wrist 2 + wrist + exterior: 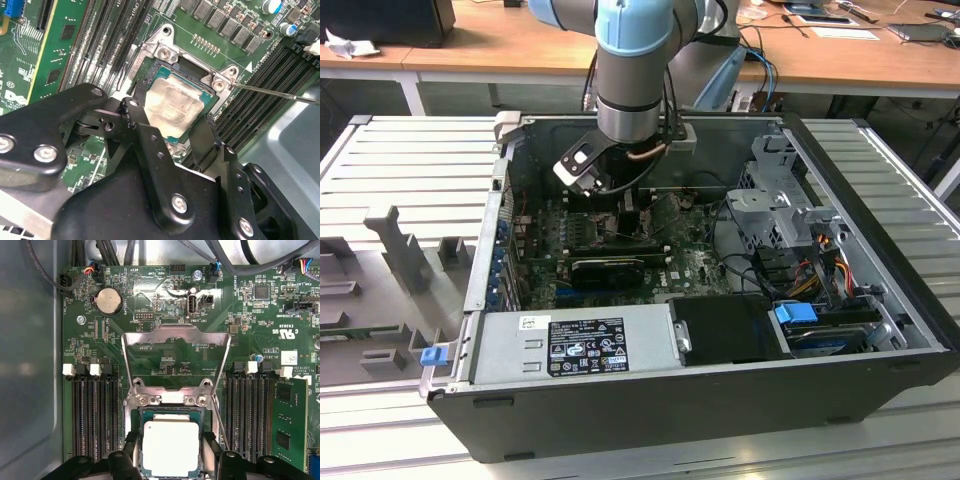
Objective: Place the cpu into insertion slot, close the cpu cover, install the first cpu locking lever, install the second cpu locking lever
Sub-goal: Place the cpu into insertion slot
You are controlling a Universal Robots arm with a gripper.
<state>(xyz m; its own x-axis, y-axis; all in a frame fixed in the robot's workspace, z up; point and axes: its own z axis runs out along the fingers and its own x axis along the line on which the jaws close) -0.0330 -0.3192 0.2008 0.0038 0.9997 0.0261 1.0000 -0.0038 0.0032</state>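
1. Cpu (171,447) lies over the insertion slot (171,411) with its pale metal top facing up and its edges square to the slot's rim. I cannot tell whether it is fully seated.
2. In both wrist views the gripper (170,456) straddles the cpu (172,102). One black finger (132,450) lies beside one edge and the other finger beside the opposite edge, but the chip is not pinched between them.
3. The cpu cover (175,334) is swung open. Its silvery frame stands up from the hinge side of the slot, with green motherboard (165,360) visible through its square opening.
4. A thin locking lever (270,92) is unlatched. In the second wrist view it reaches out from a corner of the slot (192,67) across the black memory slots (255,105).
5. Further memory slots (92,415) run along both sides of the slot in the first wrist view. A round coin battery (108,301) sits beyond the open cover.
6. In the exterior view the arm (632,70) comes straight down into the open computer case (720,400). The gripper (623,205) is low over the board, on the side away from the grey power supply (570,340).
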